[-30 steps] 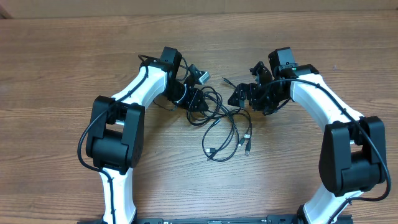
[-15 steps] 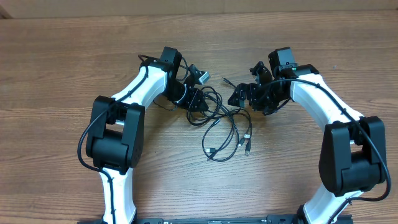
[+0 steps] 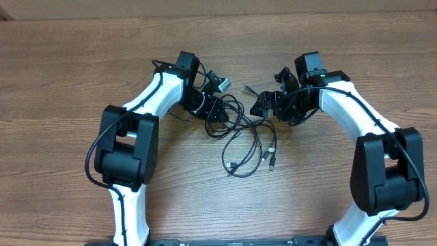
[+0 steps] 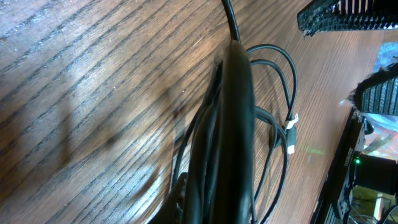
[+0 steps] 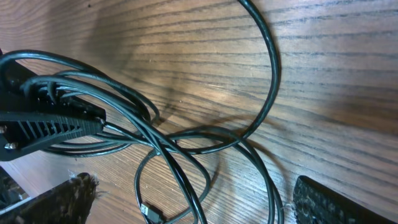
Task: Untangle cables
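The cables (image 3: 247, 140) are clamped in the left gripper (image 3: 217, 111); the right gripper (image 5: 193, 186) is held just beside, jaws apart. The far edge of the table (image 3: 68, 68) is seen well apart.

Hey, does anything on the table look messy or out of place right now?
Yes. The black cables lie snarled on the table, loops crossing over each other. One bunch looks pinched in the left gripper, and the open right gripper sits beside them. Nothing looks broken or spilled.
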`<move>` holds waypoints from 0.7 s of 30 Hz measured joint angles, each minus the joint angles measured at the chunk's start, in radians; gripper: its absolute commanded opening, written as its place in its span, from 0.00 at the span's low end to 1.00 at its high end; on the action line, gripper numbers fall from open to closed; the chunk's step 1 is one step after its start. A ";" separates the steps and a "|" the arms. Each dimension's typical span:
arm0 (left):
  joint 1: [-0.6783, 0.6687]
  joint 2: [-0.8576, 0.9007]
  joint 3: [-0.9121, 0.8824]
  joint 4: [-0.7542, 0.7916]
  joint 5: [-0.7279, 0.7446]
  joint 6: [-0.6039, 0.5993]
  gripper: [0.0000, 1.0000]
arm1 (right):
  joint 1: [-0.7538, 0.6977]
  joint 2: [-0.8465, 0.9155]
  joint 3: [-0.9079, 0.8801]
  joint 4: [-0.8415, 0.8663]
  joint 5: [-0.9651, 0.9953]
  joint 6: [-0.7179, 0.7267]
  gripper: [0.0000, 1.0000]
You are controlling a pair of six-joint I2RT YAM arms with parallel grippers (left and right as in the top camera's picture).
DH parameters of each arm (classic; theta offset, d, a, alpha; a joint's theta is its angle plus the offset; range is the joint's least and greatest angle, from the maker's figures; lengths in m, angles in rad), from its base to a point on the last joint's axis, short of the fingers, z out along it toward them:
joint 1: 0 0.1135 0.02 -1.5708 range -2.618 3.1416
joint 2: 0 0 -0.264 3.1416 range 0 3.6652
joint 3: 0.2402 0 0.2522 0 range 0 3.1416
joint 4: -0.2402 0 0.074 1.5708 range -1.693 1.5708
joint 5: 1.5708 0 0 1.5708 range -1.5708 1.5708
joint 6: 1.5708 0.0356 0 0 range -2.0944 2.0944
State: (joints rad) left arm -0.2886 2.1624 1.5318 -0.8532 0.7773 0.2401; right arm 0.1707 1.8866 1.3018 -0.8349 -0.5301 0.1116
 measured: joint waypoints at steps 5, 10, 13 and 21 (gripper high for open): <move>0.000 0.000 0.000 0.005 0.000 0.000 0.04 | 0.000 0.000 0.000 0.025 0.000 0.000 1.00; 0.000 0.000 0.000 0.009 0.000 0.000 0.04 | 0.000 0.000 0.000 0.039 0.000 0.000 1.00; 0.000 0.000 0.000 0.012 0.000 0.000 0.04 | 0.000 0.000 0.000 0.040 0.000 0.000 1.00; 0.000 0.000 0.000 0.012 -0.002 0.000 0.04 | 0.000 0.000 0.000 -0.029 -0.038 0.029 1.00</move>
State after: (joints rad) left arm -0.2886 2.1624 1.5318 -0.8410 0.7750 0.2398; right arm 0.1707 1.8866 1.3018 -0.8639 -0.5678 0.1410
